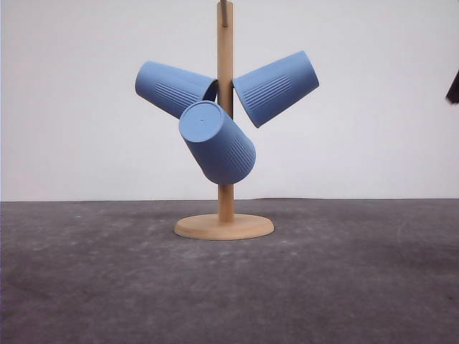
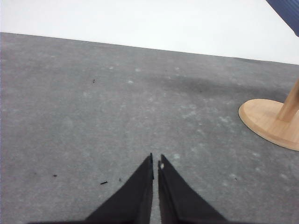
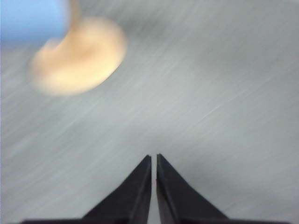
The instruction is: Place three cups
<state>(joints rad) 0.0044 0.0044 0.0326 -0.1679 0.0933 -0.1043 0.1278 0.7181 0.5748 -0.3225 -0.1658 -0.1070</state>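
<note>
Three light-blue ribbed cups hang tilted on the pegs of a wooden stand (image 1: pixel 225 129): one to the upper left (image 1: pixel 172 87), one to the upper right (image 1: pixel 276 87), and one lower at the front (image 1: pixel 216 142) with its flat bottom facing me. My left gripper (image 2: pixel 155 163) is shut and empty over bare grey table, with the stand's round base (image 2: pixel 268 122) off to one side and a cup's edge (image 2: pixel 287 11) at the corner. My right gripper (image 3: pixel 153 161) is shut and empty; its view is motion-blurred, showing the stand's base (image 3: pixel 77 56) and a blue cup (image 3: pixel 30 18).
The stand's round base (image 1: pixel 224 226) rests mid-table on the grey mat (image 1: pixel 107 272), in front of a white wall. A dark piece of the right arm (image 1: pixel 453 87) shows at the right edge of the front view. Bare mat lies on both sides of the stand.
</note>
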